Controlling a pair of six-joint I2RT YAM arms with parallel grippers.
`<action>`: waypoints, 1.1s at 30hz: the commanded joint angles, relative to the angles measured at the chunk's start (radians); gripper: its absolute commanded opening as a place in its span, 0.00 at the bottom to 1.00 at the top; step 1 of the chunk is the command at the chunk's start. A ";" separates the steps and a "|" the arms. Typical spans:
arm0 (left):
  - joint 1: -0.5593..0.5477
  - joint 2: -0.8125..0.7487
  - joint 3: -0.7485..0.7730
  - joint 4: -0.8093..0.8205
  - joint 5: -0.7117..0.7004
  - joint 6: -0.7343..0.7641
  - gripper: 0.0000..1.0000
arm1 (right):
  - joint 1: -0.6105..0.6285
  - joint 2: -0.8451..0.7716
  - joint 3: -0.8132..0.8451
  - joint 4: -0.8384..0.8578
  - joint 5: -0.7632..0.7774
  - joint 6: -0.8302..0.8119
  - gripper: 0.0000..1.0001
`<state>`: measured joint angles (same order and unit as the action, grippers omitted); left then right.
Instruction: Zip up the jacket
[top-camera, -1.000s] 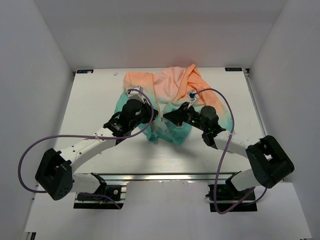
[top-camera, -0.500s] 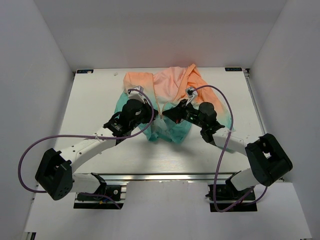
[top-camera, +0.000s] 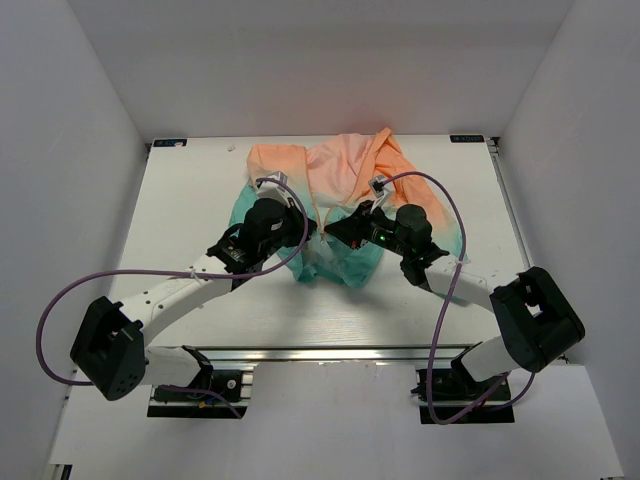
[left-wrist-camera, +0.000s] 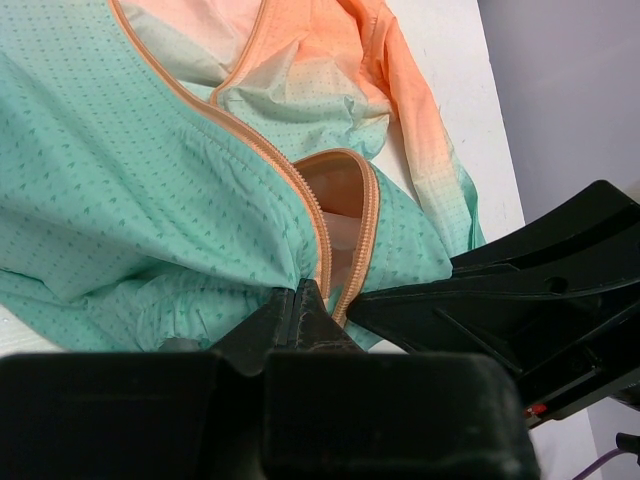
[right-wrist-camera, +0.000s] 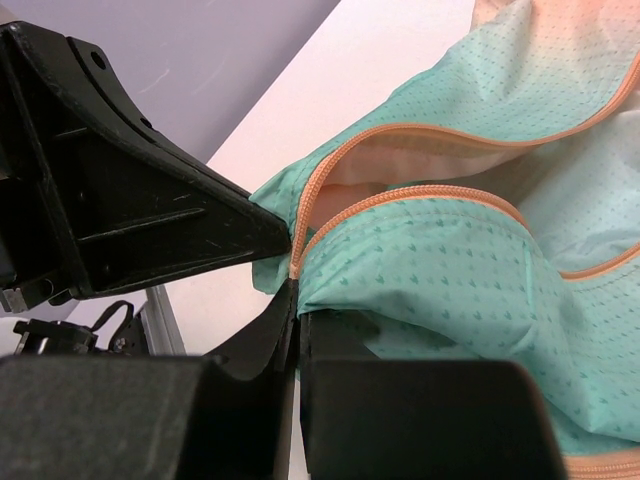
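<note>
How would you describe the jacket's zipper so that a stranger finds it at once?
On the white table lies a jacket, peach at the top, teal at the hem. Its zipper is the orange toothed band crossing the teal front, gaping in a loop.

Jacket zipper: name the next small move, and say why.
Probably ease both arms together to line up the bottom ends of the zipper. The left gripper and the right gripper are each shut on the teal hem of the jacket beside it, tips nearly meeting, while the two zipper sides bow apart just above, unjoined.
</note>
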<state>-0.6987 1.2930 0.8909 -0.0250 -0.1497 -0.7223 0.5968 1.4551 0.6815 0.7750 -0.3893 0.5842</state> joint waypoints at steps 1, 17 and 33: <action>-0.007 -0.038 -0.004 0.013 -0.010 0.009 0.00 | 0.005 -0.010 0.026 0.033 0.000 -0.012 0.00; -0.007 -0.050 -0.036 0.017 0.019 0.004 0.00 | 0.005 -0.002 0.038 0.089 0.035 0.016 0.00; -0.005 -0.081 -0.056 0.080 0.039 -0.002 0.00 | 0.003 -0.039 -0.002 0.037 0.001 -0.012 0.00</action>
<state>-0.7006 1.2545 0.8326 0.0284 -0.1158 -0.7231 0.5972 1.4578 0.6888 0.7834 -0.3740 0.5938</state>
